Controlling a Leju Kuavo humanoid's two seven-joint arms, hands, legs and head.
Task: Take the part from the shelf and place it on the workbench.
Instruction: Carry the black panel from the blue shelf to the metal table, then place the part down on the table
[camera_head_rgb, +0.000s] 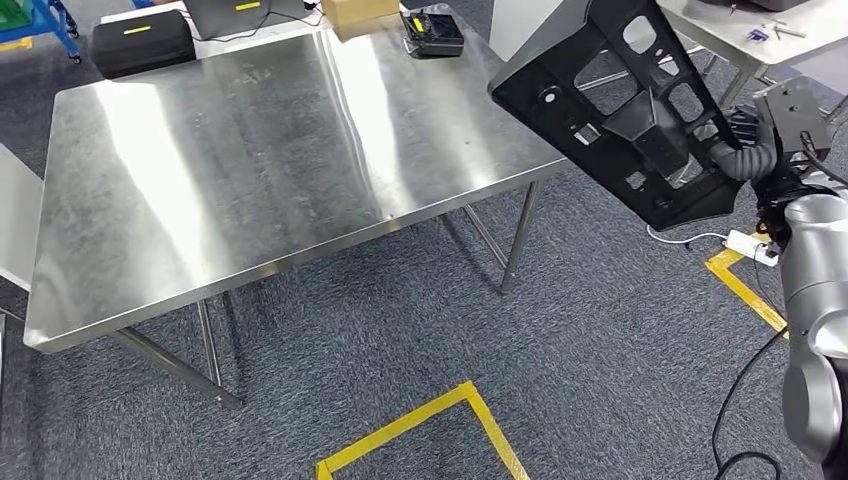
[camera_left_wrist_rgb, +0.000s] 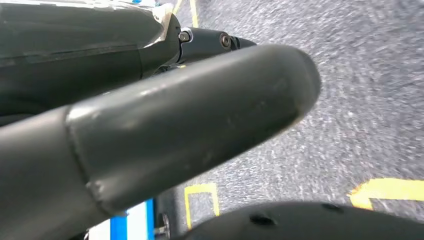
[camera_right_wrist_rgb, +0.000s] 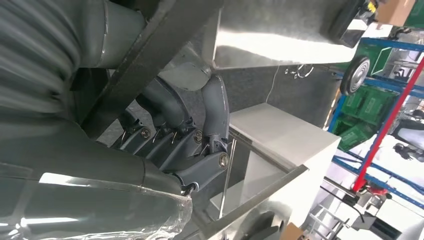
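Although the part (camera_head_rgb: 640, 110) is already away from any shelf, it has not yet been put on the workbench (camera_head_rgb: 260, 160), so about half of the task is judged to be done. In the head view the black plastic part, a flat frame with many openings, is held in the air, tilted, above and just beyond the right edge of the steel workbench. It is not touching the tabletop. What remains is to bring it over the bare steel surface, to lower it and to release it.

The part is gripped by the right hand (camera_head_rgb: 745, 150) at its lower right side; the fingers are closed on the frame. In the right wrist view the dark fingers (camera_right_wrist_rgb: 175, 125) are seen curled around a black bar of the part, with the workbench edge behind them.

The left hand (camera_left_wrist_rgb: 150, 130) is seen very close in the left wrist view, with grey carpet and yellow floor tape (camera_left_wrist_rgb: 385, 190) behind it. Nothing is seen in it, but how far it is open cannot be told.

At the far side of the workbench a black case (camera_head_rgb: 140, 40) and a cardboard box (camera_head_rgb: 360, 15) are seen.
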